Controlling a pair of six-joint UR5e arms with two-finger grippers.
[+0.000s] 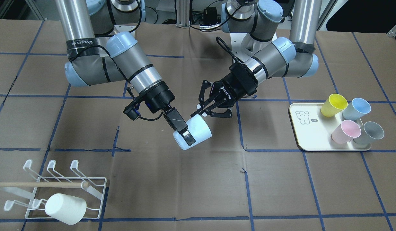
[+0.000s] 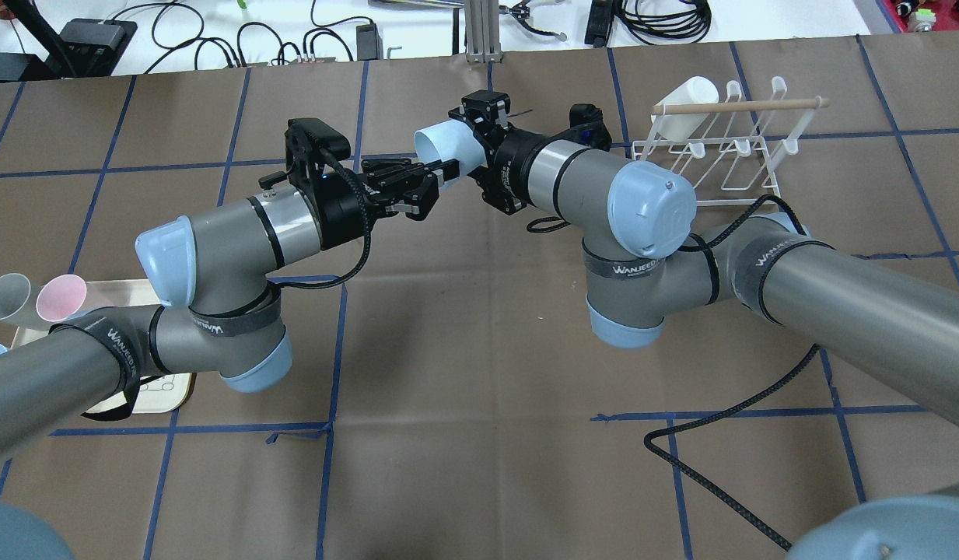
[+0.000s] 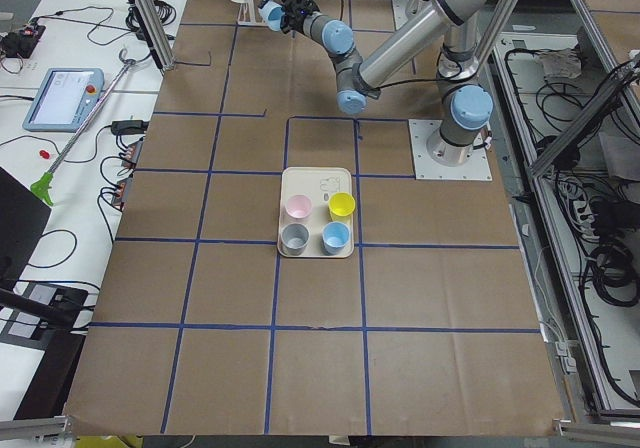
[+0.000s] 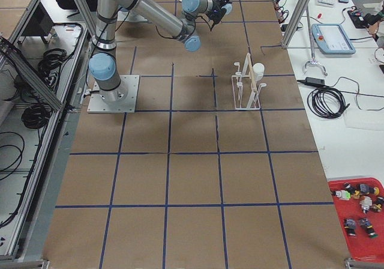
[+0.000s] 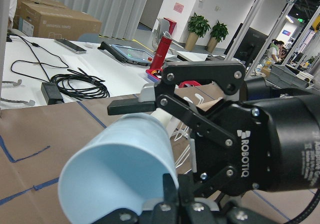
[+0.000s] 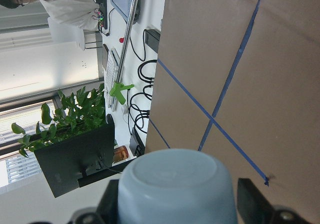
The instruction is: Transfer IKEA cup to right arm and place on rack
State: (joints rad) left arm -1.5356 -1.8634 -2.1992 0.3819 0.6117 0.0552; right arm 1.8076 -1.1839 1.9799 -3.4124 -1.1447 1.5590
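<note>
My left gripper pinches the light blue cup [image 1: 194, 136] held in the air above mid-counter, my right gripper spread around it, so I should close right, then back left away straight before swinging toward the rack [image 1: 61, 189] at seven o'clock.

table [image 1: 198, 192]: brown sheets, blue tape grid | rack [image 1: 61, 192] at one end | cream tray [image 1: 308, 136] at the other

1. The left gripper [image 1: 206, 109], fingers closed on the pale blue cup [image 1: 193, 136], blocked the right gripper's [image 1: 181, 131] outer side.
2. Open table [image 1: 191, 186] lay between it and the rack [image 1: 64, 189].
3. A white cup [image 1: 65, 208] filled one rack prong.
</note>
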